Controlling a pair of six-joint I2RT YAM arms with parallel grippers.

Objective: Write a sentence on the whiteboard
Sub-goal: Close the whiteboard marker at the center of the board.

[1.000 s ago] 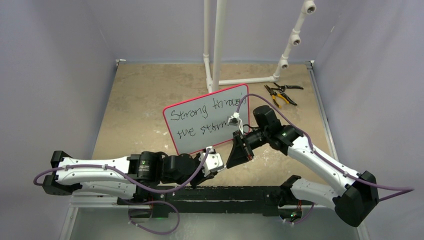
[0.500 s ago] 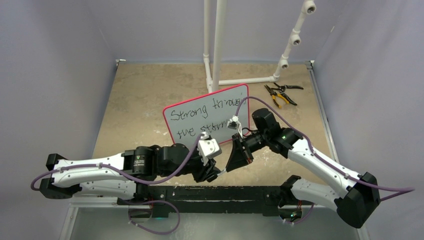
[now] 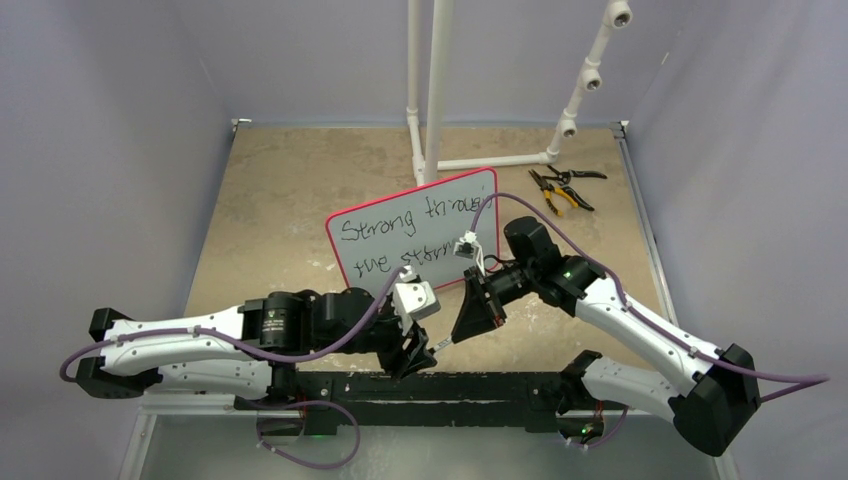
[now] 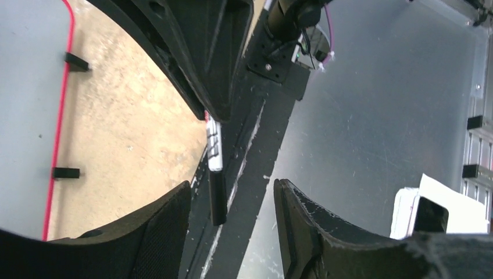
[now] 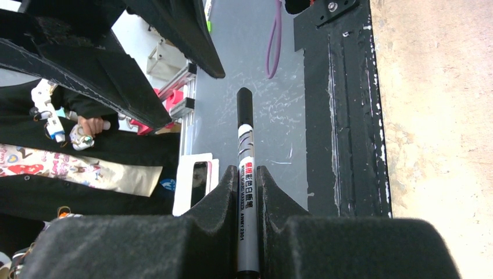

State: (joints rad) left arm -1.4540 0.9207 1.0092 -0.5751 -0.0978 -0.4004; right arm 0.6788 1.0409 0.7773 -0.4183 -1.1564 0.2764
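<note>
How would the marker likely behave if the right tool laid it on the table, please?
The marker looks round and smooth, so it would probably roll. Its slim barrel seems stiff and light. Pinched only by the right tool, it might slip lengthwise.

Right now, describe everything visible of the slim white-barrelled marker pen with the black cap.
The marker pen looks plastic: a white barrel with red and black print and a black cap closed over its tip. The right gripper is shut on the barrel; the capped end sticks out beyond its fingers. The left gripper stands open near the cap, not touching it.
</note>
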